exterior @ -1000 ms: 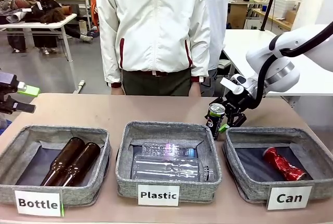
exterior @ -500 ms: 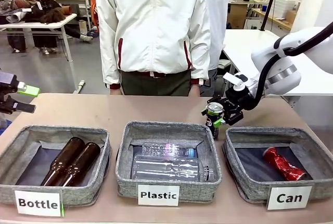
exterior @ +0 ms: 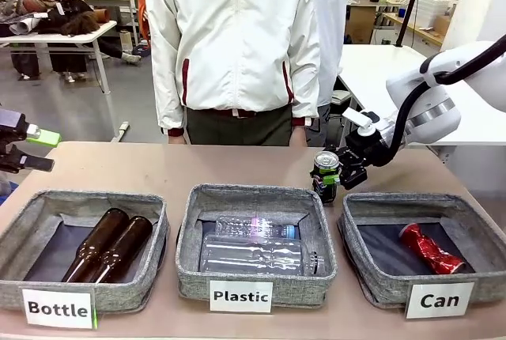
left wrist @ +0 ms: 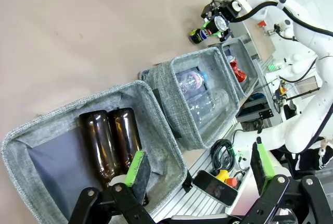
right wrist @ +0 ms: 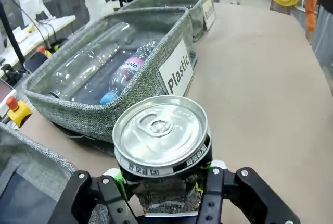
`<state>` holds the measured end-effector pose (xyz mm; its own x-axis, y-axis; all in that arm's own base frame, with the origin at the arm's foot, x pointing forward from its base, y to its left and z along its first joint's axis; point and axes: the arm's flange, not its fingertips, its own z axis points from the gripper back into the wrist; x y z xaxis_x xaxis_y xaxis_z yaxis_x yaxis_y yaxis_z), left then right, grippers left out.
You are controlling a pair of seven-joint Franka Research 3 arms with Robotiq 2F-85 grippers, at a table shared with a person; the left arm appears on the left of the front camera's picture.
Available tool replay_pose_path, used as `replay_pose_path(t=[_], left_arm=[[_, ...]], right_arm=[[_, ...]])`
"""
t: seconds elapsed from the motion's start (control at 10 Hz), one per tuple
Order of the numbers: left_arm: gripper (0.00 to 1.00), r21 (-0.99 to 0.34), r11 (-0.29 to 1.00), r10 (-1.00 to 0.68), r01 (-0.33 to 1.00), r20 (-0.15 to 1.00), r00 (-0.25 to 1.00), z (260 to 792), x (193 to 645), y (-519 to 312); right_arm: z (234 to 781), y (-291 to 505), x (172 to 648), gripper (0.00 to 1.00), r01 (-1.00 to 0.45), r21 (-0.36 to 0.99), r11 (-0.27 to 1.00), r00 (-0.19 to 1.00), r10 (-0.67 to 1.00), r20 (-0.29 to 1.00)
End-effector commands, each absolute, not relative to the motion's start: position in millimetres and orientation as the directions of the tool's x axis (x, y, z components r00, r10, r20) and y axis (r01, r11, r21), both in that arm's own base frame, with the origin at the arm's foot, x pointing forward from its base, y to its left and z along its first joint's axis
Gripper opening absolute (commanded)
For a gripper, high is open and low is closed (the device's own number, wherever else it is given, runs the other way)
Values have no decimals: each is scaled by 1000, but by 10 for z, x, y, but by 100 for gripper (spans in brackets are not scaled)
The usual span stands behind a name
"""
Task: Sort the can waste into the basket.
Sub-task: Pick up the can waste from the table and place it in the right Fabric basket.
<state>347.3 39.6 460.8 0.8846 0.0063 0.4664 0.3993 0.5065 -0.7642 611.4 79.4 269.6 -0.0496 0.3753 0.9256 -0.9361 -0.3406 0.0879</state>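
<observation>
At the far left, the left gripper (exterior: 39,150) hangs over the table's edge with its green-padded fingers spread and nothing between them; just ahead of it and lower lies the "Bottle" tray (exterior: 32,221) with two brown glass bottles (exterior: 111,243). Further right sits the "Plastic" tray (exterior: 253,198), holding clear plastic bottles (exterior: 253,253). Beyond that tray's far right corner, the right gripper (exterior: 341,178) is clamped on the black can (exterior: 326,175), upright with its silver top up and lifted off the table (exterior: 158,168). Just below and right of this gripper lies the "Can" basket (exterior: 474,225), the crushed red can (exterior: 431,249) inside it.
</observation>
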Motion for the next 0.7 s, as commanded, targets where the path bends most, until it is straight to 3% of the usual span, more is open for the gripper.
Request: replay_pose_path(t=[0.0, 0.2, 0.4, 0.5, 0.6], left_arm=[[100, -768, 507, 1, 390, 453, 891, 4640, 3436, 400], [100, -768, 507, 1, 390, 453, 891, 4640, 3436, 400], [100, -768, 507, 1, 390, 453, 891, 4640, 3436, 400], [100, -768, 507, 1, 390, 453, 891, 4640, 3436, 400], [100, -768, 507, 1, 390, 453, 891, 4640, 3436, 400]], right_arm=[[2905, 720, 6029, 0, -954, 27, -299, -79, 338, 938], [3418, 479, 5654, 0, -984, -94, -153, -134, 277, 951], [4098, 192, 4932, 0, -987, -163, 3, -148, 404, 903], [4330, 100, 4526, 16, -976, -216, 2, -189, 471, 862], [4443, 56, 4147, 16, -970, -243, 8, -192, 589, 785]])
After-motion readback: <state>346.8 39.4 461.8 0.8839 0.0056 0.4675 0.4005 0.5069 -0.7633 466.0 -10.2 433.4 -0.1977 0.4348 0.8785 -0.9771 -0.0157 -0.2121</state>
